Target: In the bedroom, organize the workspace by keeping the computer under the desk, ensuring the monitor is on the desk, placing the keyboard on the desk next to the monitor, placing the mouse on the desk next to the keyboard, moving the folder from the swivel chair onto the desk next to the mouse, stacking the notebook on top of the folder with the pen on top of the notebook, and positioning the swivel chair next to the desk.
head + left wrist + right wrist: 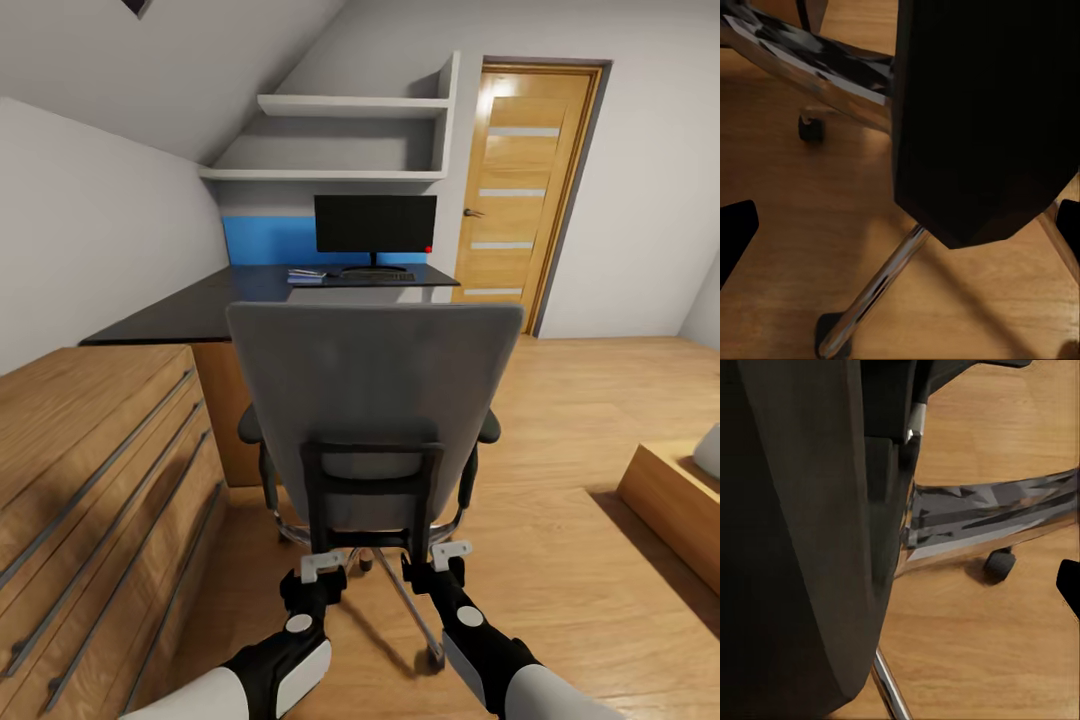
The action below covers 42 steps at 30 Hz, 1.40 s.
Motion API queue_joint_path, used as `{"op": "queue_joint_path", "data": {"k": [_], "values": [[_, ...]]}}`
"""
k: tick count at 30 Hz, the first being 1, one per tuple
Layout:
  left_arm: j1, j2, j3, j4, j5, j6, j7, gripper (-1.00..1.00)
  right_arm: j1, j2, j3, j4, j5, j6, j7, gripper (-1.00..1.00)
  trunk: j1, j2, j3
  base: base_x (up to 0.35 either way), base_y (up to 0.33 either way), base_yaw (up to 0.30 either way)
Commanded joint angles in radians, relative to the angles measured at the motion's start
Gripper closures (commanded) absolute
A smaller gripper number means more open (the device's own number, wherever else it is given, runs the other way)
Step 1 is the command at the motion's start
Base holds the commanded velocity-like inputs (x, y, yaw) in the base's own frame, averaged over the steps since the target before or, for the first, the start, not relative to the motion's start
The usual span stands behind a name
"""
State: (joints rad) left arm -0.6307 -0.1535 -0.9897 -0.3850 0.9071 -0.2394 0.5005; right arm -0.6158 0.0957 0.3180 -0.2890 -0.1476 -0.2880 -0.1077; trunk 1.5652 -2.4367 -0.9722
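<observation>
Right in front of the robot, the grey upholstered swivel chair with black frame (372,400) has its tall back turned to the camera, standing on the wood floor (600,440) a little short of the long black-topped desk (200,310). Both grippers are pushed up against the bottom of the chair's black back frame: the left gripper (322,567) at its lower left corner, the right gripper (450,552) at the lower right. Honestly can't tell how far the fingers are spread or whether they've actually clamped anything; the wrist views are just dark frame up close, plus chrome star-base legs and a black castor (999,564).

Further back on the desk, the wide black monitor with a red dot (375,224) sits on its ring stand against the blue back panel (265,240). A slim black keyboard (375,276) lies just in front of it, and a flat bluish stack (307,275) lies just left of that, too small to make out.

Left of the chair is a light-wood dresser with long bar handles (90,470). White wall shelves (350,140) hang above the desk, and a wooden door with frosted strips (520,190) is to the right. No readable writing or logos anywhere.
</observation>
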Motion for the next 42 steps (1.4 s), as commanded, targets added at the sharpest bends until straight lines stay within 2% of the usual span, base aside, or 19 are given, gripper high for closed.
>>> {"op": "queue_joint_path", "data": {"k": [1, 20, 42], "values": [[-0.001, 0.0, -0.013, 0.0, 0.01, -0.006, 0.005, -1.0, -0.001, -0.001, 0.015, 0.001, -0.013, -0.004, -0.013, -1.0, 0.0, 0.0, -0.001, 0.24, 0.0, 0.0], [-0.001, 0.002, -0.019, 0.0, 0.012, -0.006, 0.007, -1.0, -0.001, -0.002, 0.015, -0.001, -0.014, -0.005, -0.013, -1.0, 0.0, 0.0, -0.001, 0.296, -0.007, 0.0], [-0.001, 0.003, -0.018, 0.0, 0.013, -0.008, 0.004, -1.0, -0.001, -0.002, 0.015, 0.001, -0.014, -0.005, -0.012, -1.0, 0.0, 0.0, -0.001, 0.321, -0.102, 0.0]]}}
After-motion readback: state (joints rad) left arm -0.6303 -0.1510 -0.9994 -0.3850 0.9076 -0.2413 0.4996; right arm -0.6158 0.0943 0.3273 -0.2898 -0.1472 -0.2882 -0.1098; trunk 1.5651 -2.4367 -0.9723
